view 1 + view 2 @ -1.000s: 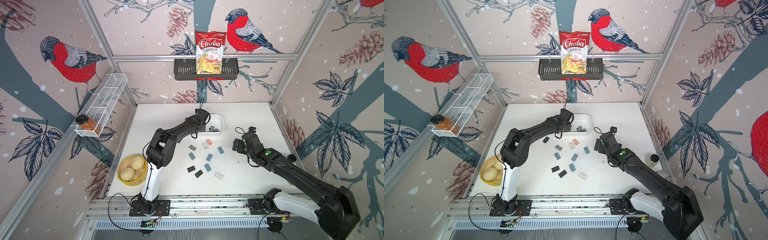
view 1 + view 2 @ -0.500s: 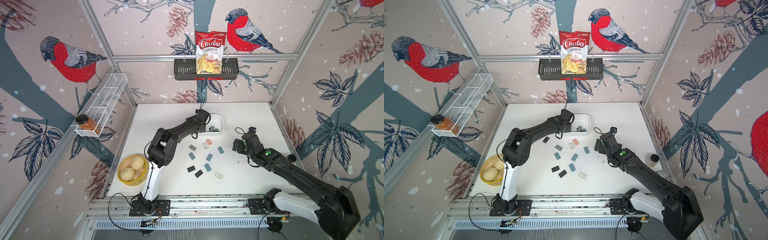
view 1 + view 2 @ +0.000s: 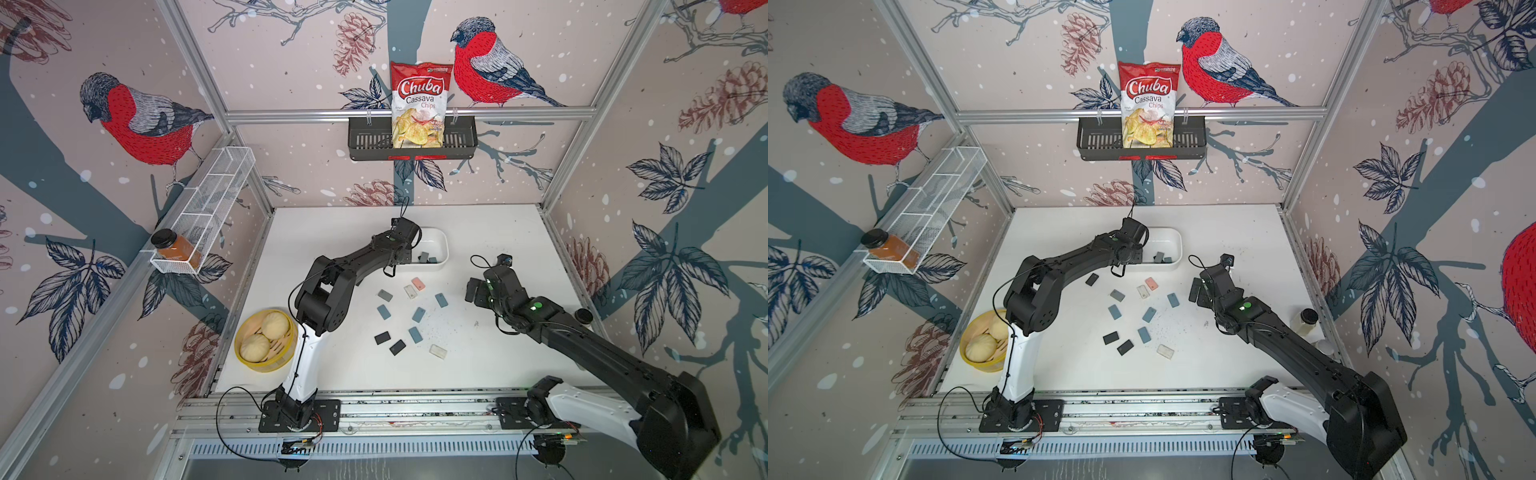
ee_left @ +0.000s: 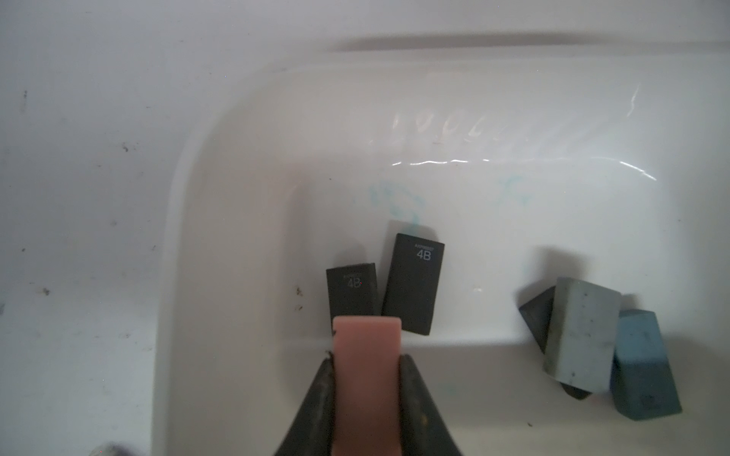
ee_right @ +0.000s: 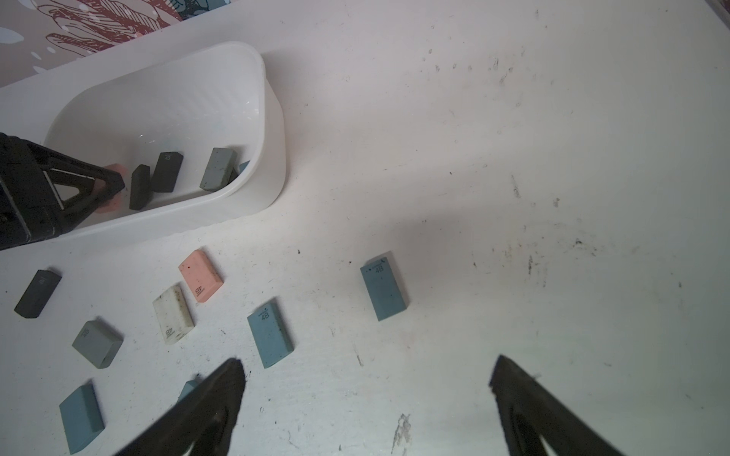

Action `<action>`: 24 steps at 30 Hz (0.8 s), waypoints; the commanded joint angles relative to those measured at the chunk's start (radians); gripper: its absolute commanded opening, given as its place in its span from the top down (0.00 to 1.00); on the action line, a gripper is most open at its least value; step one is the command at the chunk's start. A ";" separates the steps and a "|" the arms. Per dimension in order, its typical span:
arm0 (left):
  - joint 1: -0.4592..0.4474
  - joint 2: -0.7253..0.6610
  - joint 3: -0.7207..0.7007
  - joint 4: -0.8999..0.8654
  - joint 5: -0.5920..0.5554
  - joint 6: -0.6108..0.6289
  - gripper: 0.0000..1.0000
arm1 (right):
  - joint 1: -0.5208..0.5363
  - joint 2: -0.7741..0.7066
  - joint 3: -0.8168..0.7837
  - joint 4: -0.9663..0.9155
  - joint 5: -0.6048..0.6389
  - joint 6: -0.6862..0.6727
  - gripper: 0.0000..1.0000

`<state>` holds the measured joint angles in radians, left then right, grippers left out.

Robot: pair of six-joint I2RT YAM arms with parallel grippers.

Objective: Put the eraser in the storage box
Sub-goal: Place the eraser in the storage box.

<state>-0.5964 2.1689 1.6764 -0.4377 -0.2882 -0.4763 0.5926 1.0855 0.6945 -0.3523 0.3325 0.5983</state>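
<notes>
The storage box [image 3: 441, 242] is a white tub at the back of the table, also seen in the other top view [image 3: 1177, 246]. My left gripper [image 4: 367, 357] hangs over its near end, shut on a pink eraser [image 4: 367, 343] that sticks out past both fingertips. In the right wrist view the same eraser [image 5: 115, 170] sits inside the box's [image 5: 272, 130] walls. Three black erasers [image 4: 412, 284], a grey one [image 4: 580, 327] and a blue one [image 4: 640, 371] lie in the box. My right gripper [image 5: 365, 371] stands open above bare table, right of the loose erasers.
Several loose erasers lie in front of the box, among them a pink one [image 5: 200, 275], a white one [image 5: 173, 314] and a blue one [image 5: 383, 290]. A yellow steamer with buns [image 3: 266, 338] stands front left. A jar [image 3: 1306, 320] stands by the right wall.
The left arm has shifted only slightly, its gripper still over the box with the pink eraser. The right arm has not moved.
</notes>
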 commanded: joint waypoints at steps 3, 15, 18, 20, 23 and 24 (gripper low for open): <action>0.000 -0.013 0.006 -0.019 0.007 -0.011 0.70 | -0.002 -0.004 -0.003 0.010 0.021 -0.005 0.00; 0.000 -0.024 0.006 -0.013 0.018 -0.009 0.46 | -0.006 -0.004 -0.006 0.013 0.020 -0.008 0.00; 0.000 -0.035 0.007 -0.011 0.019 -0.008 0.34 | -0.008 -0.001 -0.008 0.015 0.025 -0.005 0.00; -0.002 -0.045 0.007 -0.008 0.025 -0.004 0.28 | -0.010 0.001 -0.007 0.014 0.023 -0.005 0.00; -0.006 -0.062 0.006 -0.005 0.035 0.004 0.22 | -0.012 0.002 -0.010 0.016 0.024 -0.005 0.00; -0.008 -0.067 0.006 -0.005 0.032 0.004 0.15 | -0.014 0.004 -0.010 0.019 0.023 -0.004 0.00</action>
<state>-0.5995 2.1208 1.6760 -0.4370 -0.2615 -0.4744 0.5800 1.0859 0.6868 -0.3496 0.3363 0.5987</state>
